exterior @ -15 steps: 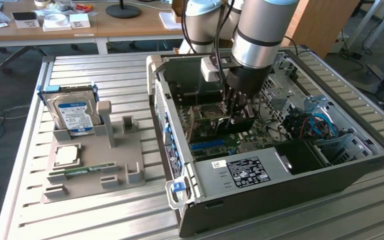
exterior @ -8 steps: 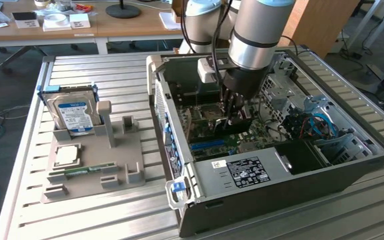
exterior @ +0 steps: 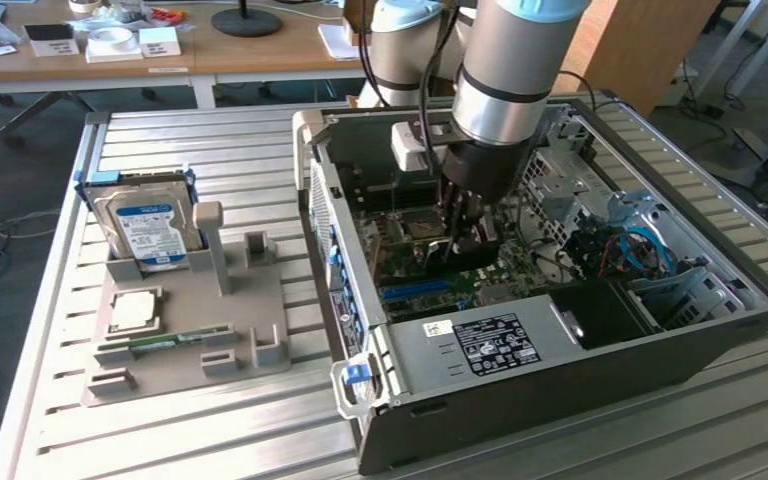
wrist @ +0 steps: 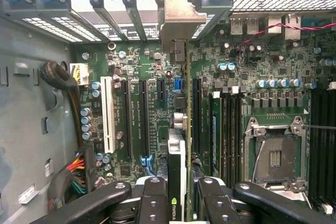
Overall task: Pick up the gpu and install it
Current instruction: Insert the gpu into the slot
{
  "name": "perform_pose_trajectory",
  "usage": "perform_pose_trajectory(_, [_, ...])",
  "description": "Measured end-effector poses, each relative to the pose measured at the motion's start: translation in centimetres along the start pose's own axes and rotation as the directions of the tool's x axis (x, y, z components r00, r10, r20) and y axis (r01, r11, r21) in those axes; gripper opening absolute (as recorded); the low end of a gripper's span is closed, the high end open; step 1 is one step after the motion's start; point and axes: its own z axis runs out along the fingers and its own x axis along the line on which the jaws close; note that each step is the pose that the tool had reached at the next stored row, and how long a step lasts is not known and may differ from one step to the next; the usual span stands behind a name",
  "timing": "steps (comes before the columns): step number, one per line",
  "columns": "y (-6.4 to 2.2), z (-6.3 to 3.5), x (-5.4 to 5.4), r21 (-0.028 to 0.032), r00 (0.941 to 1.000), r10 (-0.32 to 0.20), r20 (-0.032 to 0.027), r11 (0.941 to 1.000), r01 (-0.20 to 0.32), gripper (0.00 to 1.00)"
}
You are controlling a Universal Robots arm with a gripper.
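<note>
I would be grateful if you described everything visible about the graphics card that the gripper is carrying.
The graphics card is thin, seen edge-on in the wrist view: a green board edge beside a black face with a small green logo near the fingers, and a silver metal bracket at its far end. It stands on edge, clamped between the gripper fingers, inside the open computer case. It sits over the motherboard, lined up along the long expansion slots, its bracket reaching the rear slot openings. Whether it is seated in a slot cannot be told.

A slatted metal table (exterior: 197, 140) is carrying an open computer case (exterior: 544, 370) along its right edge and a grey parts holder (exterior: 184, 350) toward its left edge.
</note>
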Motion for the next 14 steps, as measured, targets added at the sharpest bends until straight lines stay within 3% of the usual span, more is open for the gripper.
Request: perform_pose_trajectory(14, [0.51,0.38,-0.04,0.0001,1.0,0.002,0.0002,1.0,-0.002,0.27])
